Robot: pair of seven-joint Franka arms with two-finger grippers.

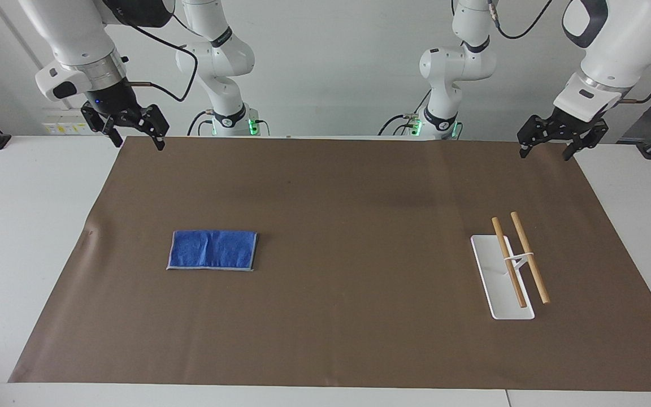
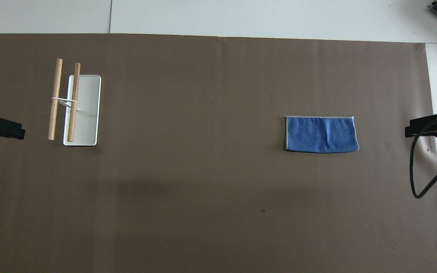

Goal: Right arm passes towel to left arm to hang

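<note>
The brown mat [image 1: 325, 339] carries the folded blue towel [image 1: 212, 250] flat toward the right arm's end, well apart from the two-rod wooden rack [image 1: 520, 260]. Right gripper [image 1: 133, 135] and left gripper [image 1: 548, 148] hang spread and empty over the mat's opposite ends. Pinching only the top fold risks the towel unfurling and sagging mid-handover.

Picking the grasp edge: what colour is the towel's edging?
Pale grey, around the bright-blue towel; the overhead view shows it best.

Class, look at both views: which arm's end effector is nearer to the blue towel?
Right. The right end effector hangs open at the towel's end of the table, not touching it. The left end effector, also open, waits at the rack's end.
</note>
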